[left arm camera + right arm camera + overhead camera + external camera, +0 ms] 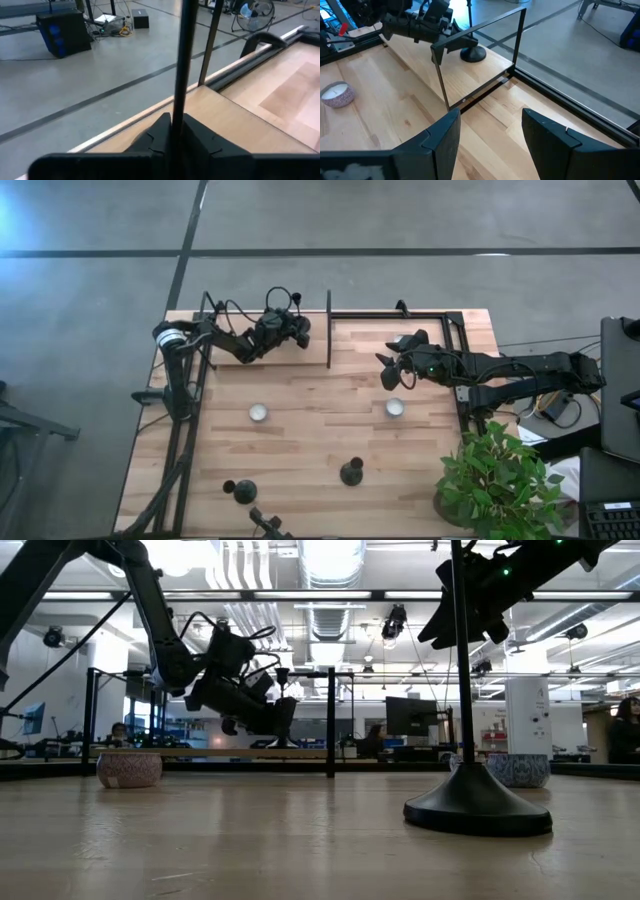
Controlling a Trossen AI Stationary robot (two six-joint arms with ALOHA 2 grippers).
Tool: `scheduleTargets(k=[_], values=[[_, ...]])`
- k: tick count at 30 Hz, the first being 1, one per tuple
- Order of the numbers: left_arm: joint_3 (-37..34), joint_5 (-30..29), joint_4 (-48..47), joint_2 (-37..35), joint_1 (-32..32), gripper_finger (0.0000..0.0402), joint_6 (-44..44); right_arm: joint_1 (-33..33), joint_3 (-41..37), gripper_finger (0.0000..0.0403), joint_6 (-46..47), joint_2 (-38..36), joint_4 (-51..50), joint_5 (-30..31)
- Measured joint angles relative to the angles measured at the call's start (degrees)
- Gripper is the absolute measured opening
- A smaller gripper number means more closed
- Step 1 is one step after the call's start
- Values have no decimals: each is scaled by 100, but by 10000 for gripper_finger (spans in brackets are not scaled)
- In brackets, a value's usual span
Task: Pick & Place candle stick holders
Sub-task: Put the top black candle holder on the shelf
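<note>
Black candle stick holder [181,60]: stem pinched between left gripper [297,330] jaws, arm reaching level along the far edge. Right gripper [388,372]: jaws spread, hovering.

Two tealights [259,413] [394,408] were set mid-tabletop [320,440], with candle stick holders [351,472] [245,491] placed nearer the front edge.

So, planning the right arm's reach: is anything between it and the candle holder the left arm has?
Yes: a thin upright black frame stands between the right gripper and the candle holder in the left gripper.
</note>
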Motion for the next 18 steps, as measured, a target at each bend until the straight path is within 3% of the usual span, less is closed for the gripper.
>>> scheduleTargets(k=[18], values=[[-1,33,8,-23,-2,100,-294,-4,0,203,0,0,1,0]])
